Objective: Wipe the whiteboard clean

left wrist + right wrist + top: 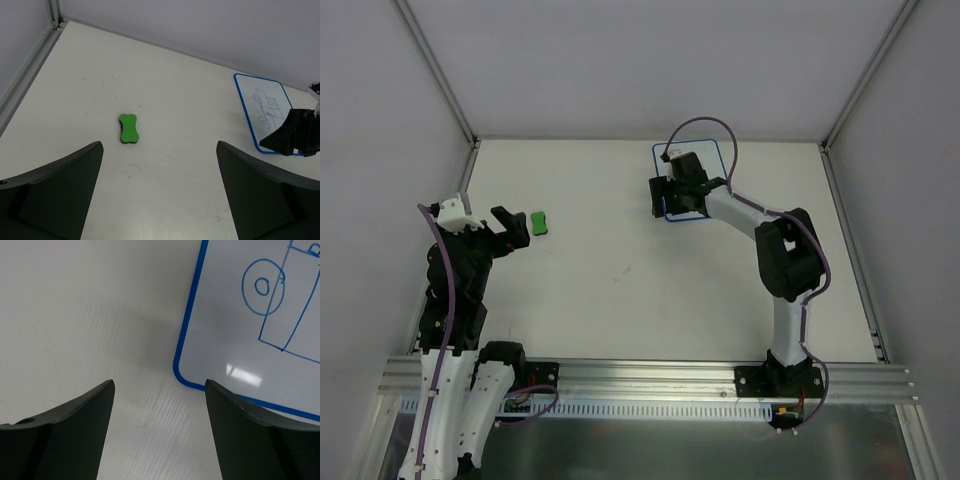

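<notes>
Pointing at the green eraser (541,223), the left gripper (515,228) sits just left of it, jaws wide and empty. Well to the right of the green eraser and a bit farther back, the whiteboard (248,100) lies flat on the table (620,290) with circles and boxes drawn on it. Over its corner nearest the green eraser hangs the right gripper (160,385), jaws wide, holding nothing
</notes>
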